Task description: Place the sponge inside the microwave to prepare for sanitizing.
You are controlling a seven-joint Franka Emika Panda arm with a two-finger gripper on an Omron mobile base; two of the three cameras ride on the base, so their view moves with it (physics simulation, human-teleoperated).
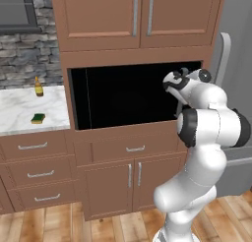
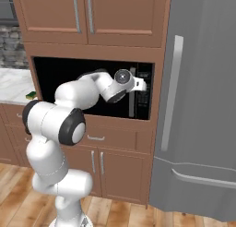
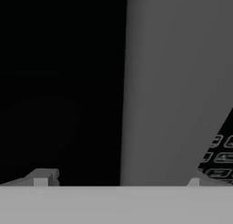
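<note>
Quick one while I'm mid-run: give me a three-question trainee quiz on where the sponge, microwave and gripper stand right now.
1. True or false: the sponge lies on the marble counter.
2. The microwave door is: A) shut, B) swung fully open, C) missing.
3. Fill in: the open gripper is lined up on the microwave's grey ______.

Key: 1 true, it rests left of the microwave near the amber bottle. 2 A. 3 handle; the fingertips straddle it, not yet closed.
</note>
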